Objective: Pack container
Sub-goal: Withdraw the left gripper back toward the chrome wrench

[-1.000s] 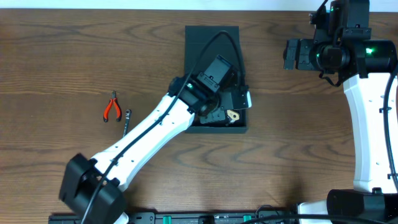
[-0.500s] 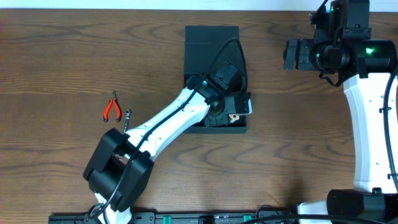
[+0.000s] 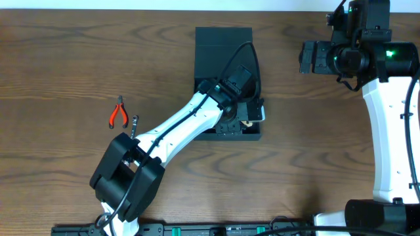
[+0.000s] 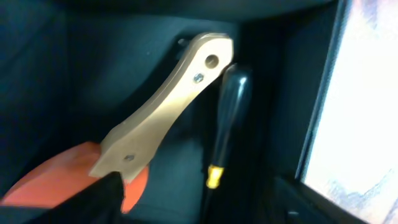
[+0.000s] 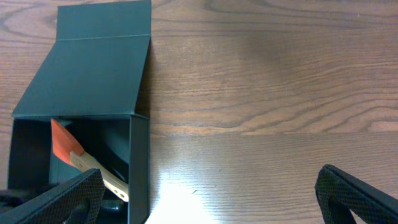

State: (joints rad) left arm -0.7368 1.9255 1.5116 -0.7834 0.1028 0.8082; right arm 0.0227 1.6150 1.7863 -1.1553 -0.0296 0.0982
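Matte teal-black container on a brown wood-grain table. Just ahead of the jaws of the left gripper: a tan handle with an orange-red blade, beside a black handle banded yellow. Far outside them, red-handled pliers.

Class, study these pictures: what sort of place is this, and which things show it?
Probably a robotics lab bench: two white robot arms at a brown wood-grain table, a dark teal-black square box being packed, and red-handled pliers lying nearby.
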